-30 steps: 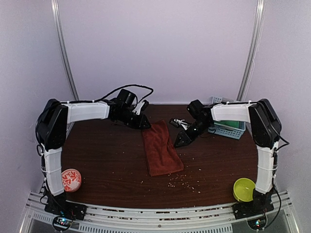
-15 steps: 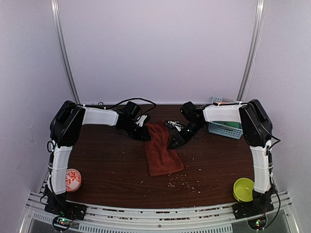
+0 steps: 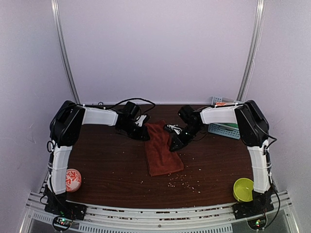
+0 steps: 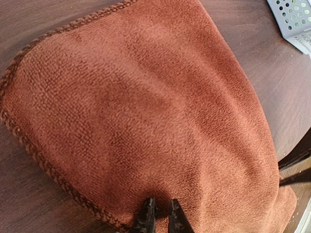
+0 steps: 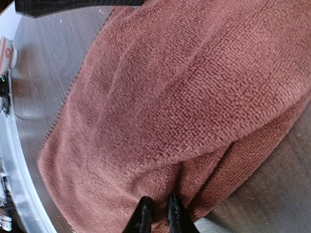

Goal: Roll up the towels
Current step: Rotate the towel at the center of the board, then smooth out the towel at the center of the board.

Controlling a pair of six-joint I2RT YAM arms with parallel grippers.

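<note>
While long rust-red terry towel (image 3: 163, 150) is lying on dark wooden table (image 3: 107, 165), left jaws and right jaws are narrow, pinching its long sides.

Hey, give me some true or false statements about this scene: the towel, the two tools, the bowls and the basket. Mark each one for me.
1. The rust-brown towel is lying mostly flat and is not rolled into a bundle. True.
2. The left tool and the right tool each pinch the towel at a long side. True.
3. The green bowl sits at the near left corner of the table. False: it is at the near right corner. The red patterned bowl is at the near left.
4. The basket stands on the towel. False: it stands apart from it, at the far right.
5. Crumbs lie scattered by the towel's near end. True.
</note>
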